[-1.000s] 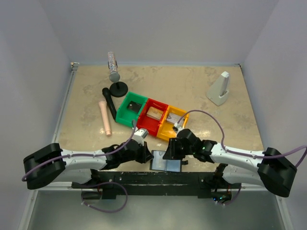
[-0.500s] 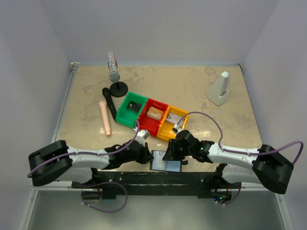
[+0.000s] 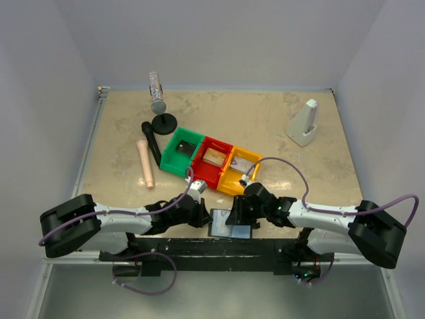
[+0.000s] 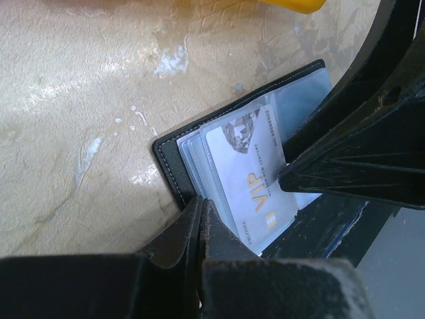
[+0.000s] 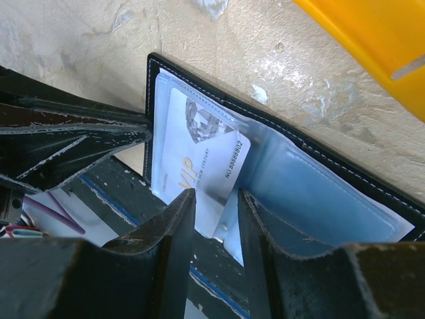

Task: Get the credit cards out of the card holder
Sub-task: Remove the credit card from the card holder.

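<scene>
The card holder lies open at the table's near edge, black outside with grey-blue plastic sleeves. A silver VIP card sticks partway out of its left sleeve and also shows in the left wrist view. My left gripper is shut, and its tips rest on the holder's black left edge. My right gripper is open by a narrow gap. Its fingers straddle the card's near edge and the sleeve. It shows from the left wrist as a black shape.
The green bin, red bin and yellow bin stand in a row just behind the holder. A pink cylinder, a black handle, a bottle on a stand and a white wedge lie farther back. A black rail runs along the near edge.
My right gripper has opened slightly at the card holder, and my left gripper has stayed shut. The holder and card have stayed in place.
</scene>
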### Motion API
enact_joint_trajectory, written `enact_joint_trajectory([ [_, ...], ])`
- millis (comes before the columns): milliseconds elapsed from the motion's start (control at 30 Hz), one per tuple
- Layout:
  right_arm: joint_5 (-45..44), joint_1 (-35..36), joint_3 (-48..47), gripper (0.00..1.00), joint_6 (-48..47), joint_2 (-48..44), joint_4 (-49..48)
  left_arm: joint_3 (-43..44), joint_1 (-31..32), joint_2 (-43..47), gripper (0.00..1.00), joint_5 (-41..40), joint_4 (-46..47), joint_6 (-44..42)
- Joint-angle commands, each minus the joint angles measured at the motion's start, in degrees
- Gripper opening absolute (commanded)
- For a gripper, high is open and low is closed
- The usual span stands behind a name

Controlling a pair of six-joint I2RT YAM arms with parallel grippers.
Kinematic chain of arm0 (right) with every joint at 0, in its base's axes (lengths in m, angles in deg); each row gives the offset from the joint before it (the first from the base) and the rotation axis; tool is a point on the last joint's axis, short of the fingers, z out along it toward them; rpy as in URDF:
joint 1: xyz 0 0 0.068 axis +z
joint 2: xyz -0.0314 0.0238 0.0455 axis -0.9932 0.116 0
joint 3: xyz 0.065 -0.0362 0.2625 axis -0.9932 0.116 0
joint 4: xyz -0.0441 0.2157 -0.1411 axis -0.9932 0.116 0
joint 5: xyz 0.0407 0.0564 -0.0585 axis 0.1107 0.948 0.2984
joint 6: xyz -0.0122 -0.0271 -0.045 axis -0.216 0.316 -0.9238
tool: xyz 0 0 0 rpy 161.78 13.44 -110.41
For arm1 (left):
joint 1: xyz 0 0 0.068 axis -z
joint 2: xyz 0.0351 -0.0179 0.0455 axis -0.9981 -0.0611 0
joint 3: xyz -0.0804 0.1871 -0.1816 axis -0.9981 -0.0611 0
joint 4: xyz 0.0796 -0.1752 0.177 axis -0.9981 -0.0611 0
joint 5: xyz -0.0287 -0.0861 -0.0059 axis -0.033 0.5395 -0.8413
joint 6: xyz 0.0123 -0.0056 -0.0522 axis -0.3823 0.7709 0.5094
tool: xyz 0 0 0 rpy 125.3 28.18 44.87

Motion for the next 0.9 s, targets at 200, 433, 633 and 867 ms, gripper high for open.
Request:
enact_joint_trajectory([
  [200,-0.93,0.39,0.95,0.34,0.79,0.92,-4.42,1.89,-0.05,3.59,0.00,-0.33,1.20,-0.54],
  [433,-0.49,0.39,0.95,0.34,0.53,-0.05,-5.04,3.22,-0.05,-2.04,0.00,0.90,2.25,-0.02],
  [633,-0.23,0.66,0.87,0.35,0.26,-0.58,-5.56,3.13,-0.05,-3.80,0.00,1.34,2.60,0.60],
  [867,-0.14,1.01,0.43,0.35,0.35,-1.10,-5.74,2.95,-0.05,-5.29,0.00,1.60,3.04,0.86],
])
